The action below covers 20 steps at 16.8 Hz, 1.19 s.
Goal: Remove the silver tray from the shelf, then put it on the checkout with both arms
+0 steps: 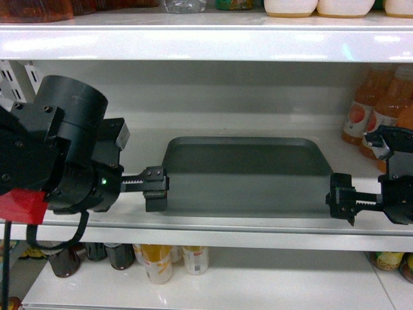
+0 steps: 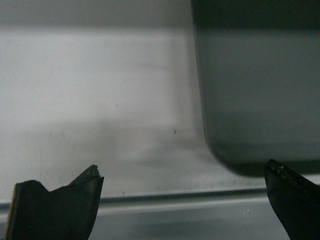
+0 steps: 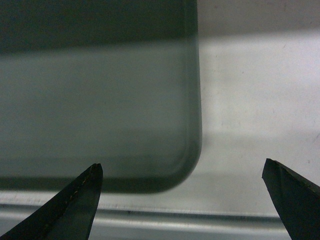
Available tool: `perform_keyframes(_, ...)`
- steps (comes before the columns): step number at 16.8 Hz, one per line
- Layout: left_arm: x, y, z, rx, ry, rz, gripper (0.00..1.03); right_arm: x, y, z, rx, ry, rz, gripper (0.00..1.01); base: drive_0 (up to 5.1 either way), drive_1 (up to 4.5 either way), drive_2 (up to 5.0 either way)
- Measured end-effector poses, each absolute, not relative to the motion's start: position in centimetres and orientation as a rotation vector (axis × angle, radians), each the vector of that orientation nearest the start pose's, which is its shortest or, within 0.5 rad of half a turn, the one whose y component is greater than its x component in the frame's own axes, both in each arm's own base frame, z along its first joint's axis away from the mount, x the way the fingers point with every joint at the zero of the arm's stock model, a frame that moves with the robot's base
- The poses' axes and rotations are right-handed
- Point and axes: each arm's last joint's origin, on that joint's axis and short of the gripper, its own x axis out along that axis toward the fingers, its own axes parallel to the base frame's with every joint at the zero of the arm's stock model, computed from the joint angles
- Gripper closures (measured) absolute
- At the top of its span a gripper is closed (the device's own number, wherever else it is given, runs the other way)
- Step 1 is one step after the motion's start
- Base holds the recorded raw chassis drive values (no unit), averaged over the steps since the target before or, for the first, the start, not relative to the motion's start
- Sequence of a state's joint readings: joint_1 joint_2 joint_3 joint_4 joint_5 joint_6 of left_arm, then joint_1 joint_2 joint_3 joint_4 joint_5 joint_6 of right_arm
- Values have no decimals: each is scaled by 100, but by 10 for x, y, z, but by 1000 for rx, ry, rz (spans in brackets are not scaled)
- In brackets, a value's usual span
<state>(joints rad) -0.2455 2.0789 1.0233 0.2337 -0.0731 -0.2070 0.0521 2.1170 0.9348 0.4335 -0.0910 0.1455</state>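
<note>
Grey-green and flat, the silver tray (image 1: 242, 174) lies on the white shelf (image 1: 193, 223), its long side running along the front edge, with the shelf's white back panel behind it. Nothing rests on the tray's plain surface. On the left, the left gripper (image 1: 155, 188) sits right at the tray's near left corner, its black fingers level with the low rim; from the head view I cannot tell whether they touch the metal. The left wrist view shows the fingers spread wide: one fingertip (image 2: 92, 175) over bare shelf, the other (image 2: 275, 170) just at the tray's rounded corner (image 2: 250, 100), and nothing pinched between them. Over on the right, the right gripper (image 1: 342, 199) hangs just beside the tray's near right corner, at the shelf's front lip. Its wrist view tells the same story: fingers well apart, one tip (image 3: 92, 175) over the tray (image 3: 100, 100) near its front rim, the other (image 3: 275, 170) over white shelf, with the rounded corner sitting between them and nothing gripped. Both arms are bulky and black, and the left one carries a red part (image 1: 19, 206) low at the picture's edge. Orange juice bottles (image 1: 374, 110) stand on the same shelf to the right of the tray, and more bottles (image 1: 155, 261) fill the shelf below.
</note>
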Motion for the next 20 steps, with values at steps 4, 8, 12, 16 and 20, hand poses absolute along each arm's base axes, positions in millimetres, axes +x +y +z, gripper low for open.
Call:
perform_keyframes(4, 415, -101, 80, -50, 833, -62, 5, 421, 23, 56, 170, 775, 45, 3, 0, 0, 0)
perform_keyframes(8, 438, -105, 65, -33, 915, -53, 5, 450, 21, 42, 164, 843, -9, 3, 0, 0, 0)
perform_keyframes(12, 444, -105, 57, -32, 971, -54, 5, 469, 21, 42, 150, 864, -34, 11, 0, 0, 0)
perform_keyframes(16, 444, -101, 55, -45, 997, -57, 41, 472, 19, 42, 127, 905, -17, 56, 0, 0, 0)
perform_keyframes(20, 438, -96, 51, -111, 1001, -90, 95, 468, 25, 37, 124, 879, 14, 98, 0, 0, 0)
